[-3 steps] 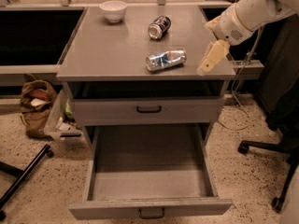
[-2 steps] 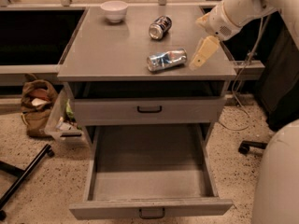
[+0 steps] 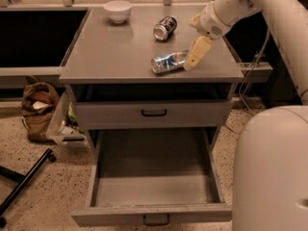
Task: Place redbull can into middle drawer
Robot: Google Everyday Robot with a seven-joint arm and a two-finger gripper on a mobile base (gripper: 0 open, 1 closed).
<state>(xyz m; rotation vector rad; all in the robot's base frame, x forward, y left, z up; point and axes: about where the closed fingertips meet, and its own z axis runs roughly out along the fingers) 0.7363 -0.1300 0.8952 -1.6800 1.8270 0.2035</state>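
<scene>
The redbull can (image 3: 168,61), silver and blue and dented, lies on its side near the front right of the grey cabinet top (image 3: 110,52). My gripper (image 3: 195,52) comes in from the upper right. It is open and empty, and its cream lower finger (image 3: 197,54) hangs above the can's right end. The middle drawer (image 3: 151,213) is pulled fully out below, and its long grey interior holds nothing. Above it is a shut, shallower drawer front with a black handle (image 3: 154,112).
A dark can with a silver top (image 3: 164,28) lies on its side behind the redbull can. A white bowl (image 3: 118,11) stands at the back left. My white body (image 3: 269,172) fills the lower right. A brown bag (image 3: 37,107) and black pole (image 3: 24,182) are on the floor at left.
My gripper has moved left across the cabinet top, from the right edge to the can's right end. My body has come into view at the lower right. The can has not moved.
</scene>
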